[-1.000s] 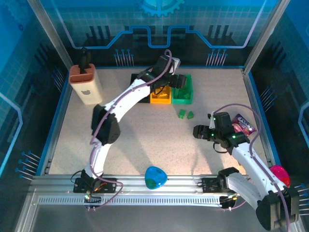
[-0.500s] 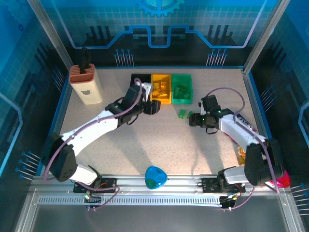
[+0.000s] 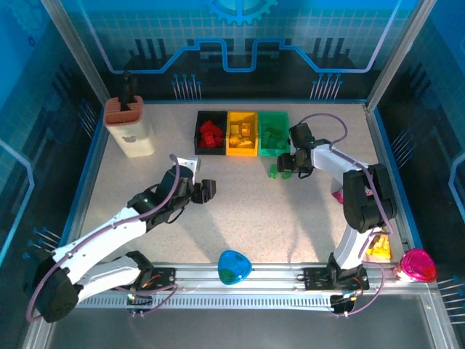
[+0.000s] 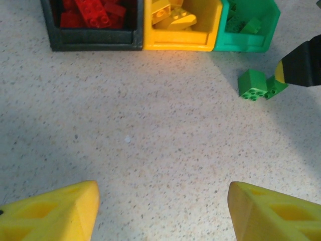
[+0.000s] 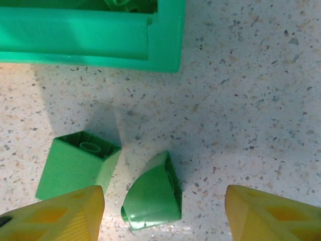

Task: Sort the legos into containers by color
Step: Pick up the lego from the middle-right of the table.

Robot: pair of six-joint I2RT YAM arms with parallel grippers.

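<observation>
Right two-finger gripper (image 3: 285,169): low over the speckled tabletop (image 4: 150,125), just in front of the green plastic bin (image 5: 90,35). Yellow fingertips (image 5: 60,216) spread wide, gripping nothing. Between them, flat on the table, a small green curved plastic brick (image 5: 153,196), untouched. Just beside it, a green square plastic brick (image 5: 75,168), one corner hidden behind a fingertip.

Left two-finger gripper (image 4: 160,211): well back from the bins, above bare table, jaws parted, empty.

Joined in a row: black plastic bin (image 4: 95,40) with red bricks (image 3: 211,133), yellow plastic bin (image 4: 175,40) with yellow bricks (image 3: 242,131), green bin with green bricks (image 3: 274,134).
</observation>
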